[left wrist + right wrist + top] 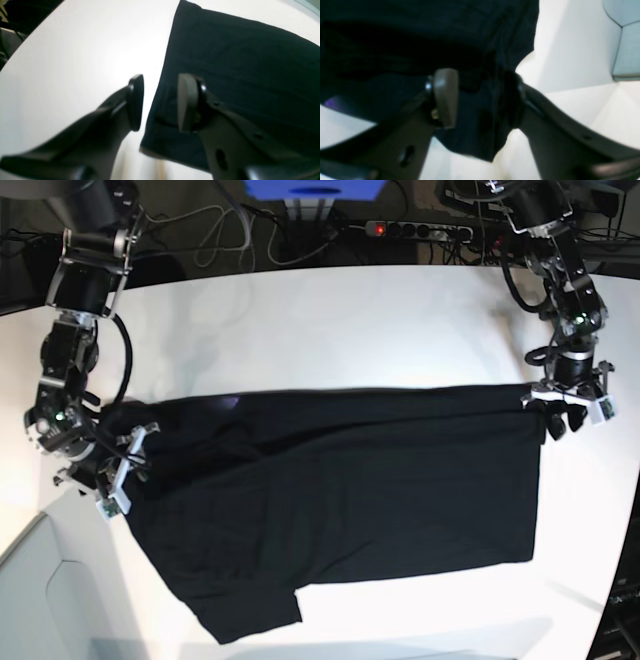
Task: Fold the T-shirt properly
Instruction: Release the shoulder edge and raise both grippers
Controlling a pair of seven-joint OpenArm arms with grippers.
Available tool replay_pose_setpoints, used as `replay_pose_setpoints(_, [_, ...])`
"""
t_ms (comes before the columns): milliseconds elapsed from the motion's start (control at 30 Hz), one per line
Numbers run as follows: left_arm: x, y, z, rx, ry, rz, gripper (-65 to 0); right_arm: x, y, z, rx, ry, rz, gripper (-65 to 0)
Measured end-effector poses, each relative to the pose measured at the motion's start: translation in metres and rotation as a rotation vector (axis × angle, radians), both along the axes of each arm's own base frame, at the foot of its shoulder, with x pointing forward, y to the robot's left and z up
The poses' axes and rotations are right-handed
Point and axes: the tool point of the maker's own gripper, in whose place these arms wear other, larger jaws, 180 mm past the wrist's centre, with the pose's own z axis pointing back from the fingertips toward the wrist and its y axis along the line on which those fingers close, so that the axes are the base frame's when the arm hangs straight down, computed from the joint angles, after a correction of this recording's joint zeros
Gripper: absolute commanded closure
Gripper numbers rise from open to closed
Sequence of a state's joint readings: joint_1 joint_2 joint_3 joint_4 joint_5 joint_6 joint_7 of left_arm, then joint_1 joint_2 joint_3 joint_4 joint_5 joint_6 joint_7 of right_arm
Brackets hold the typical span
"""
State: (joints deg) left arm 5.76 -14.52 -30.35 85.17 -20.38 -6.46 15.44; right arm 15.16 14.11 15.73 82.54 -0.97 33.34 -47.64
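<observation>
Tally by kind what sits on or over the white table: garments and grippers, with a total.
T-shirt, black: 1
Grippers: 2, namely left gripper and right gripper
Total: 3, all over the white table

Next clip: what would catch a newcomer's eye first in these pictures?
The big black T-shirt spread across the white table, filling most of the base view. Then the two arms at its far corners: the left hand open over the shirt's edge, and the right hand open with dark cloth between its fingers. A small purple patch peeks out at the shirt's edge in the right wrist view.
</observation>
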Motion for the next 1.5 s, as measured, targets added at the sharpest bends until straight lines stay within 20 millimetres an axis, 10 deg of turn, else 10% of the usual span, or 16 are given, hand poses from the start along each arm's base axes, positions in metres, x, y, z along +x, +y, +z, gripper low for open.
replay_pose_setpoints(267, [-0.006,-0.001,-0.004,-0.007,0.007,0.004,-21.6,-0.019,0.007,0.015,-0.044,-0.055,0.031,-34.2])
replay_pose_setpoints(600, [-0.05,0.022,-0.078,-0.094,0.173,0.104,-35.0,-0.064,0.011,-0.001,-0.071,-0.009,0.053,-34.2])
replay_pose_setpoints(967, [-0.039,0.012,-0.051,-0.14,0.087,0.079,-35.0,-0.085,-0.007,0.002,-0.096,-0.005,0.003,-34.2])
replay_pose_setpoints(1500, [-0.029,0.007,-0.078,-0.179,0.134,0.069,-34.8,-0.096,-0.02,-0.004,-0.096,0.016,-0.034,-34.2])
